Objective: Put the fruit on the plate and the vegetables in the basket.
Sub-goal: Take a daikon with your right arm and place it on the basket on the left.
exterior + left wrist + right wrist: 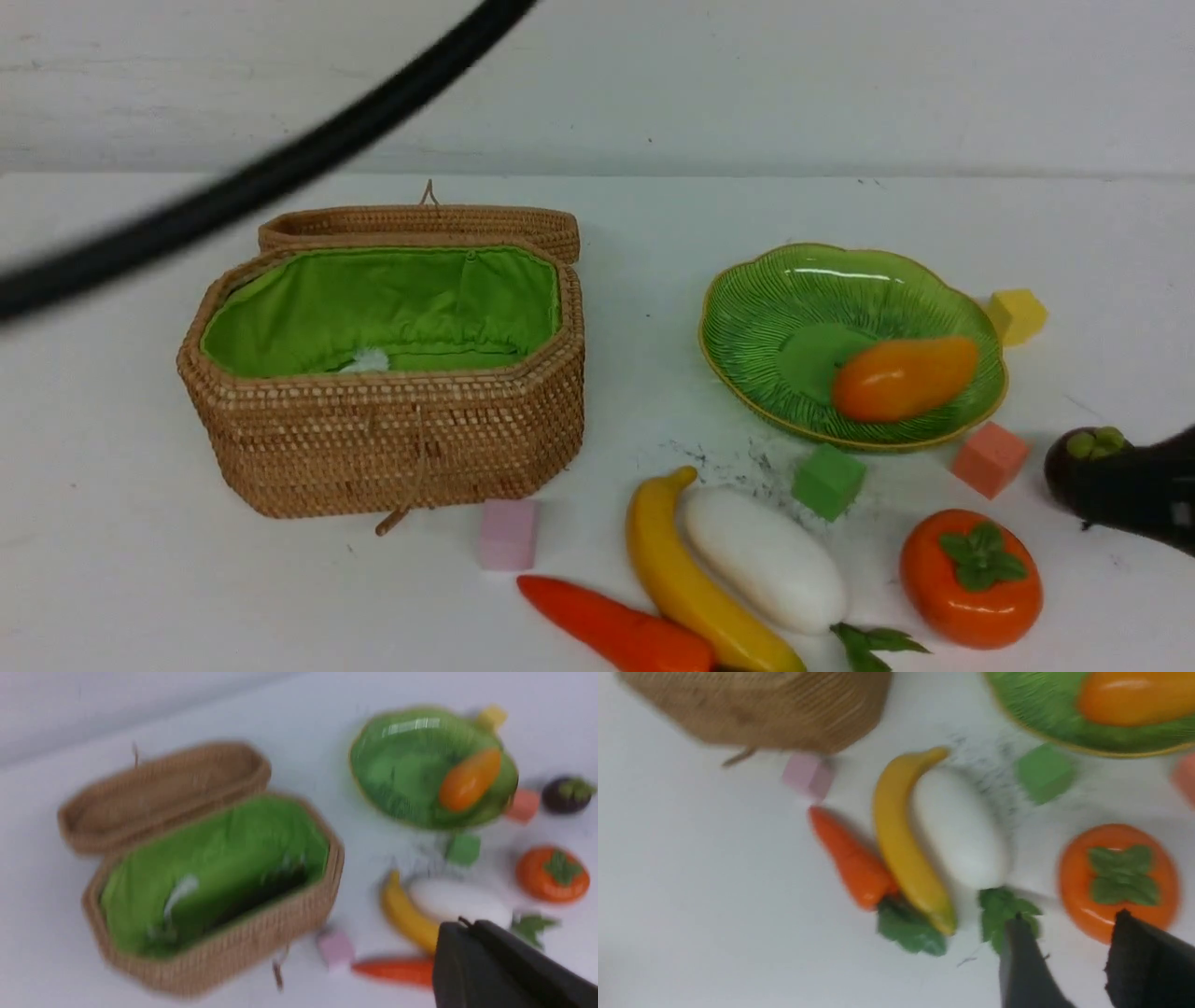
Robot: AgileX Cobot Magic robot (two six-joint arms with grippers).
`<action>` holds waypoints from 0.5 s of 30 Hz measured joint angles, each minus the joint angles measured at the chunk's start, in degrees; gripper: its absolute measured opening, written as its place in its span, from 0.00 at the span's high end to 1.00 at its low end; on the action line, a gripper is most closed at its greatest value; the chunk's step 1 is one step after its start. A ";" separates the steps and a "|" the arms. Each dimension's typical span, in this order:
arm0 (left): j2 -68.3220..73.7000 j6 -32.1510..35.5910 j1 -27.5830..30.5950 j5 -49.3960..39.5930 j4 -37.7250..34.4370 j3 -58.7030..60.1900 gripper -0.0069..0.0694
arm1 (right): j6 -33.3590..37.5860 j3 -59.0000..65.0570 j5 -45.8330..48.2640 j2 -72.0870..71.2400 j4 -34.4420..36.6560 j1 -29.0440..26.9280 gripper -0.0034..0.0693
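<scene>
On my left the woven basket (383, 439) stands open, on my right the mango (904, 377) lies on the green plate (747, 280), and near me the carrot (616, 630), banana (686, 579) and white radish (766, 558) lie side by side, with the persimmon (971, 579) and mangosteen (1074, 465) further right.

mango (904, 378) lies on the plate (761, 308), basket (373, 448) to its left.

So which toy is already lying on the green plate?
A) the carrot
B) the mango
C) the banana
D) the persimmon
B: the mango lies on the plate, while the banana, persimmon and carrot lie on the table.
</scene>
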State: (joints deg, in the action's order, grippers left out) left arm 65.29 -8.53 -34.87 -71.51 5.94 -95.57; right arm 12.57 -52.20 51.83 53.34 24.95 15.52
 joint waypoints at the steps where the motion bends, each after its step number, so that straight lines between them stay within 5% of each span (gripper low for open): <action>1: -0.90 -0.24 0.00 0.00 0.00 1.05 0.93 | 0.45 -0.60 0.14 0.00 0.25 0.20 0.51; 9: -32.46 -12.66 0.00 4.18 0.13 37.53 0.93 | 6.08 -15.95 4.60 24.02 -1.28 9.42 0.08; 15: -38.31 -17.97 0.00 0.32 2.18 41.83 0.93 | 4.46 -19.86 5.19 39.05 -5.23 10.15 0.03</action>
State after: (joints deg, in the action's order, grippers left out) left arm 26.98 -26.50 -34.87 -71.19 8.12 -53.74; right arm 17.04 -72.06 57.02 92.39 19.72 25.68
